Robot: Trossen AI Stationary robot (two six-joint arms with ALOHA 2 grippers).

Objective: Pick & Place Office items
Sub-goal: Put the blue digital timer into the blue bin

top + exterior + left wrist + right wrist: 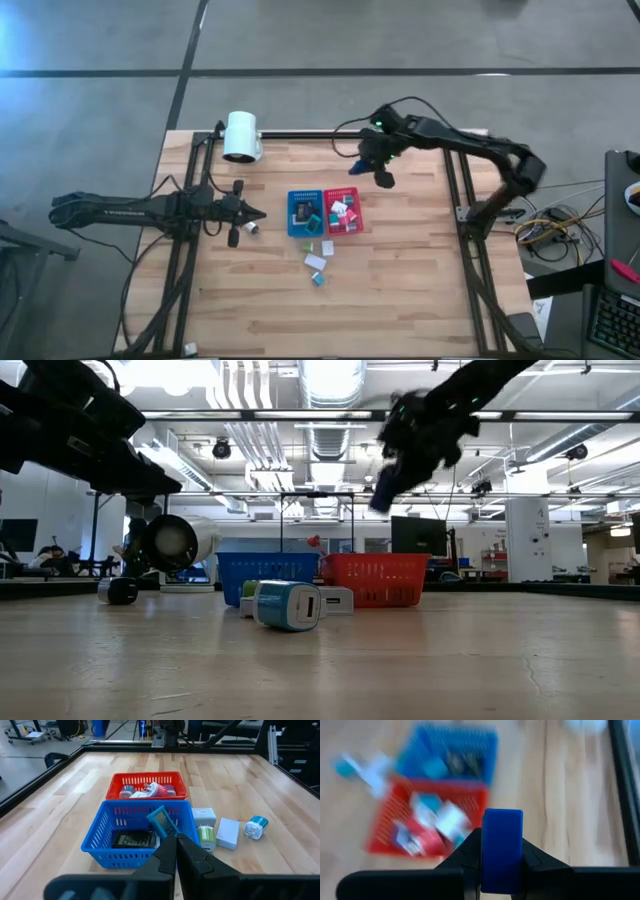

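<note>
Two perforated trays (303, 214) are set side by side, touching, at the table (400, 280) centre. Small items are held in both. Loose items (317, 262) are scattered just in front of the trays. A cylinder (241, 136) lies at the rear left edge. One small item (251, 228) lies apart, left of the trays

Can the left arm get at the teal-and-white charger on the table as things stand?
Probably yes. The teal-and-white charger lies on bare wood beside the trays, nothing over it. The left end effector is shut and empty; the right end effector, holding a blue block, hangs beyond the red tray.
</note>
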